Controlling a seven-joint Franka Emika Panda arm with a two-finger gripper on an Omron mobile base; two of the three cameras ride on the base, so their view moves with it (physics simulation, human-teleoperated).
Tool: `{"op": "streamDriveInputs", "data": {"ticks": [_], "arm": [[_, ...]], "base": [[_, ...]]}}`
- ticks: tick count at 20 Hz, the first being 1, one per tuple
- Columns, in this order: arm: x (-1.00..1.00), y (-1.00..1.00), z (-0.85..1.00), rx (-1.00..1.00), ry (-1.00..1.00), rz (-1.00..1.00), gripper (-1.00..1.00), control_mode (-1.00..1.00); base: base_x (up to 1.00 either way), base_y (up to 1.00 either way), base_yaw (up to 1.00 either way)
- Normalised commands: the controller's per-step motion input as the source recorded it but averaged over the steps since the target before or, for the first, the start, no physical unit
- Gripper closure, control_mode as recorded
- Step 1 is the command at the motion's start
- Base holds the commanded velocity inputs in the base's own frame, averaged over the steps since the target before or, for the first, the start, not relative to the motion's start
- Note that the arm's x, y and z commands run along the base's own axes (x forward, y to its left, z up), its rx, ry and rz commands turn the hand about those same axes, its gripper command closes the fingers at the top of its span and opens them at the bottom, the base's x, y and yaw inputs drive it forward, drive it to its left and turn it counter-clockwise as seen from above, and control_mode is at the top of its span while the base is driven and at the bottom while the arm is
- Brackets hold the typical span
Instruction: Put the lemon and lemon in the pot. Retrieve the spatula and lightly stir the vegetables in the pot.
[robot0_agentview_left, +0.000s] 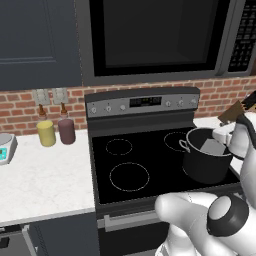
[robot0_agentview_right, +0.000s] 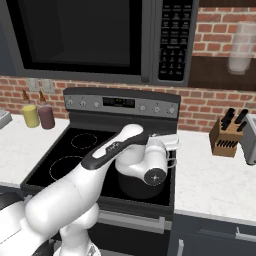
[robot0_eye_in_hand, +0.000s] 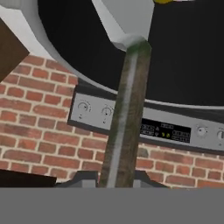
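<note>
The dark pot (robot0_agentview_left: 202, 167) stands on the stove's front right burner, and in the right base view my arm covers most of the pot (robot0_agentview_right: 131, 189). The spatula (robot0_eye_in_hand: 127, 109) runs straight up from my gripper (robot0_eye_in_hand: 114, 178), its thin dark handle hugged by both fingertips. Its light-grey blade (robot0_eye_in_hand: 124, 19) hangs over the pot's dark inside (robot0_eye_in_hand: 188, 52); the same blade (robot0_agentview_left: 212, 146) leans inside the pot's rim. A yellow sliver of one lemon (robot0_eye_in_hand: 162, 1) peeks in at the top edge of the hand view. The other lemon is hidden.
The black stove (robot0_agentview_left: 135, 165) has free burners to the left of the pot. A yellow jar (robot0_agentview_left: 46, 133) and a dark red jar (robot0_agentview_left: 66, 131) stand on the left counter by the wall. A knife block (robot0_agentview_right: 227, 136) sits on the right counter. A microwave (robot0_agentview_right: 80, 35) hangs above.
</note>
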Motion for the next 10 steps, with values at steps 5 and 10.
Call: {"op": "streamDriveInputs", "data": {"ticks": [5, 10], "arm": [[0.08, 0.00, -0.44, -0.12, 0.09, 0.00, 1.00, -1.00], [0.05, -0.01, -0.02, -0.03, 0.04, 0.00, 1.00, -1.00]], "base": [[0.00, 0.00, 0.00], [0.00, 0.00, 0.00]]}}
